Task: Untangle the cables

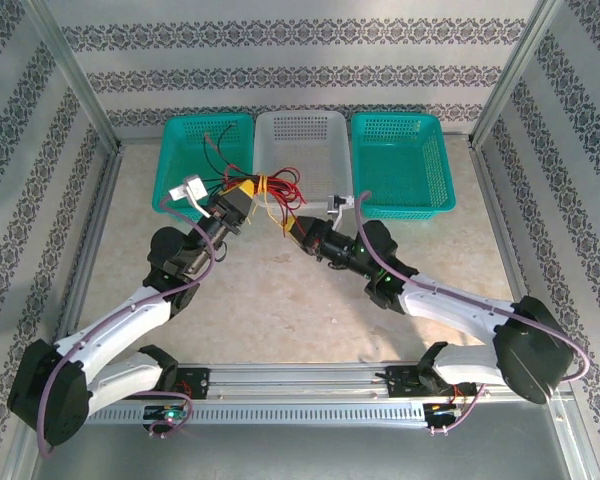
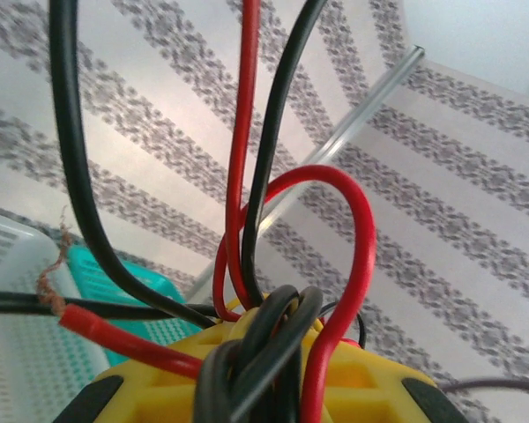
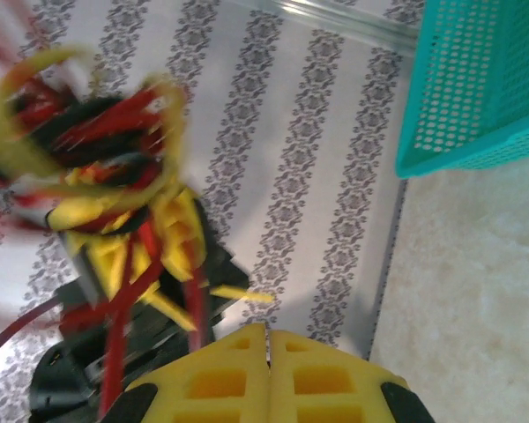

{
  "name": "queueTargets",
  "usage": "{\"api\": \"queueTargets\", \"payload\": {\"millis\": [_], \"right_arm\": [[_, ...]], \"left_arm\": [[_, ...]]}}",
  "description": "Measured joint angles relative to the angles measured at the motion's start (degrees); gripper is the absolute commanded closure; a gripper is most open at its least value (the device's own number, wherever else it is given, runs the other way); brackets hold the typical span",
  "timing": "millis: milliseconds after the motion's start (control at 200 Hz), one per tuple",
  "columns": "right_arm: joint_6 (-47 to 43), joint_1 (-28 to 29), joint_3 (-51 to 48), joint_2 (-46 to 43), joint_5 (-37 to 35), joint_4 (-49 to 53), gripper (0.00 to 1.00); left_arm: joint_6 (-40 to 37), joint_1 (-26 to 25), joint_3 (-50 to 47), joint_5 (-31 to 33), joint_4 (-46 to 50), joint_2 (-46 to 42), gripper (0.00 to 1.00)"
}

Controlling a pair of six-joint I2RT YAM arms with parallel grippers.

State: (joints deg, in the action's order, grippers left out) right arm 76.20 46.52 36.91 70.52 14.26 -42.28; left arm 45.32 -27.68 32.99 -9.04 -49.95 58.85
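Left gripper (image 1: 240, 196) clamped on the cables (image 1: 276, 190); the tangle hung at the white basket's (image 1: 310, 140) front rim. Left teal basket (image 1: 180, 160) and right teal basket (image 1: 400, 165) flanked it. Right gripper (image 3: 266, 339) pinched fully together beside the tangle, nothing visibly held.

Glossy plastic-sheathed cables (image 2: 242, 97) (one frayed copper end), matt plastic fingers (image 3: 331, 374), plastic mesh basket (image 3: 476, 79), dull metal rail (image 2: 353, 123).
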Motion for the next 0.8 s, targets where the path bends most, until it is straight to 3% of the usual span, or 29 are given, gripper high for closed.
{"api": "queueTargets", "payload": {"millis": [170, 445, 650, 800], "right_arm": [[-2.2, 7.2, 1.6, -2.4, -7.2, 0.3, 1.00], [-10.9, 8.5, 10.5, -5.4, -9.8, 14.5, 1.00], [-20.8, 8.5, 24.8, -7.6, -11.8, 33.1, 1.00], [-27.3, 6.8, 38.6, -4.6, -12.3, 48.5, 1.00]], "left_arm": [[-4.2, -0.1, -0.4, 3.8, 1.6, -3.7, 1.00], [-6.4, -0.1, -2.2, 9.8, 7.7, -7.8, 1.00], [-9.6, -0.1, -2.0, 8.0, 13.6, -10.8, 1.00], [-12.3, -0.1, -0.9, 1.1, 17.3, -12.3, 1.00]]}}
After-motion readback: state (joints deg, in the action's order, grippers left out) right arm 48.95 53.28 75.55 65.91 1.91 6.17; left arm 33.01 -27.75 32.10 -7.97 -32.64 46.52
